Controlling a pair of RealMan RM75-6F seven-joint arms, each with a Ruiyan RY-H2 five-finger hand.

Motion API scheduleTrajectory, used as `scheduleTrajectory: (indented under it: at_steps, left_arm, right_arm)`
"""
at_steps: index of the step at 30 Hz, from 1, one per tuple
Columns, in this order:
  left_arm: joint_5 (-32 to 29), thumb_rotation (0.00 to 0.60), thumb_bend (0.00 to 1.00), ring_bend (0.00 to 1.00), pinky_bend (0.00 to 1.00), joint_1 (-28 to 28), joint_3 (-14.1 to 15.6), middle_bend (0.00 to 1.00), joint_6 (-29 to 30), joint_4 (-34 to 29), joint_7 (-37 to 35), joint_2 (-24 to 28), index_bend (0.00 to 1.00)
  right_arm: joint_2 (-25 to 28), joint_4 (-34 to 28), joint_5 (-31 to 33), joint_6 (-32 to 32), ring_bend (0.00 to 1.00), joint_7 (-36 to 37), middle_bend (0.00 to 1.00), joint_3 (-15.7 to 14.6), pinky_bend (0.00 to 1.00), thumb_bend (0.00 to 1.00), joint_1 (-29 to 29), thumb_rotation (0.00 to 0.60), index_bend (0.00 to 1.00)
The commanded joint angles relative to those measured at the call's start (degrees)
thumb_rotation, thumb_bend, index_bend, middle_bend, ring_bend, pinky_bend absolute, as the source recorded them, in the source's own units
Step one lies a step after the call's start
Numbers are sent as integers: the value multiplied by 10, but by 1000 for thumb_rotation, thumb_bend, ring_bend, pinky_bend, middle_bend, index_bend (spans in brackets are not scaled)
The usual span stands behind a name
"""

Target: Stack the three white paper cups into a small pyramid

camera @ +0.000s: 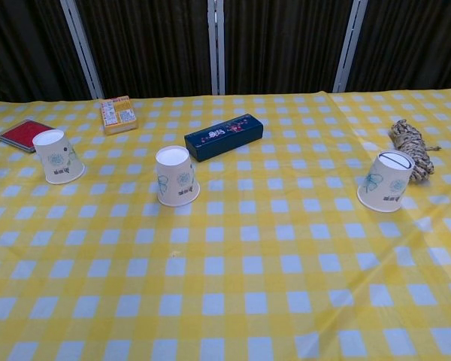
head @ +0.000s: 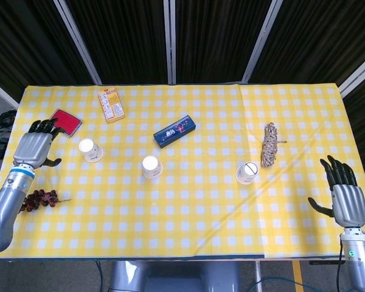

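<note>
Desk (head: pixel 194 219) under yellow-and-white check cloth, as I see it from the head and chest cameras, itemised left to right.

Left hand (head: pixel 33 147) – raised over the cloth's left edge, fingers (head: pixel 44 126) spread and holding nothing, their tips over the near corner of the red flat box (head: pixel 67 120); not visible in the chest view. Below its forearm, a dark red berry sprig (head: pixel 39 198) lies on the cloth.

Left cup (head: pixel 90 149) – white paper, upside down, just right of my left hand but apart from it. Behind it, an orange printed carton (head: pixel 111 104) lies flat.

Middle cup (head: pixel 151 166) – upside down, standing alone near the desk's centre. A dark blue oblong box (head: pixel 176 131) lies behind it, set at a slant.

Right cup (head: pixel 247 172) – upside down, well apart from the other two, tilted a little in the chest view. A coil of tan rope (head: pixel 269 144) lies just behind and to its right.

Right hand (head: pixel 344 199) – at the desk's right near corner, fingers (head: pixel 336 168) open and apart, empty, well away from every cup.
</note>
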Motion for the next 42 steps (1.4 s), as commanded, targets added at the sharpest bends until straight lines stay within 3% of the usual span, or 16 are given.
scheduleTrajectory:
  at_steps: [1,8,11,20,27,34,42]
  left_arm:
    - [-33,600,242,0,0,-38,3,0,-46,45,20,-31,241]
    - [-67,600,250,0,0,-78,16,0,-82,109,43,-80,228]
    - [-80,600,297,0,0,-93,20,0,-94,137,48,-99,214]
    - [-96,600,305,0,0,-120,32,0,-111,179,55,-134,244]
    - [-99,600,399,0,0,-127,38,0,-108,185,52,-141,365]
    - [-70,600,413,0,0,-116,33,0,-67,125,34,-107,382]
    - [9,600,411,0,0,-98,-10,0,21,-72,-2,11,373]
  right_arm:
    - [-2,5,7,-6,0,1,0,2,0,98,2,600,28]
    - [-6,21,22,-21,0,8,0,6,0,98,5,600,29]
    - [-8,26,26,-27,0,10,0,6,0,98,7,600,29]
    - [-9,32,29,-27,0,18,0,9,0,98,7,600,29]
    - [-6,29,24,-22,0,24,0,8,0,97,5,600,30]
    - [-4,23,20,-16,0,23,0,6,0,97,3,600,32]
    - [1,18,23,-14,0,31,0,9,0,98,1,600,33]
